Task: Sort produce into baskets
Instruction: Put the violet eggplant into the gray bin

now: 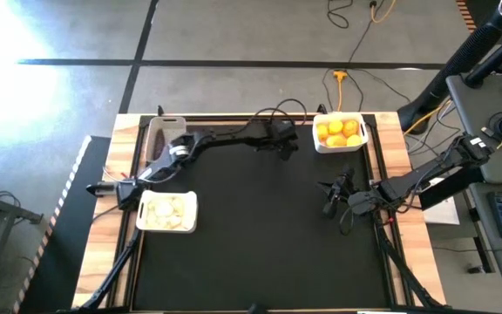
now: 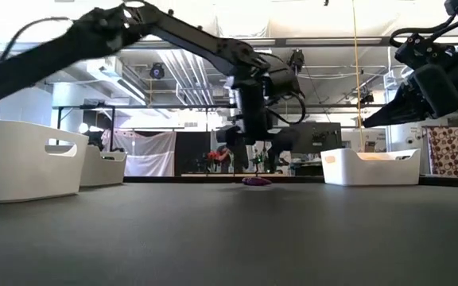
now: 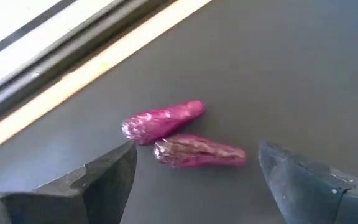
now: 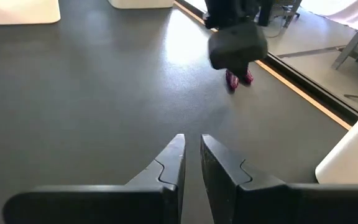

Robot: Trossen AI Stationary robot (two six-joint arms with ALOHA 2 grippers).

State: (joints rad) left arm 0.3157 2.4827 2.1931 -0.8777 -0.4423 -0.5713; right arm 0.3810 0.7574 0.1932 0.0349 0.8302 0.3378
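Observation:
Two small dark purple eggplant pieces [image 3: 166,121] [image 3: 201,152] lie side by side on the black mat near its far edge; they also show in the low view [image 2: 256,181] and the right wrist view [image 4: 238,78]. My left gripper [image 3: 194,174] hovers open just above them, one finger on either side, touching nothing; it also shows in the high view [image 1: 282,146]. My right gripper [image 4: 192,155] is slightly open and empty above the mat's right part [image 1: 332,199]. Yellow and orange citrus fruits [image 1: 339,131] fill the far right white basket [image 1: 363,138]. Whitish bulbs [image 1: 166,209] lie in the near left white basket [image 1: 190,225].
A greyish translucent basket [image 1: 162,131] stands at the far left, under my left arm. The mat's wooden far edge [image 3: 104,62] runs close behind the eggplant pieces. Black cables hang along both arms. The mat's middle and near part [image 1: 260,253] is bare.

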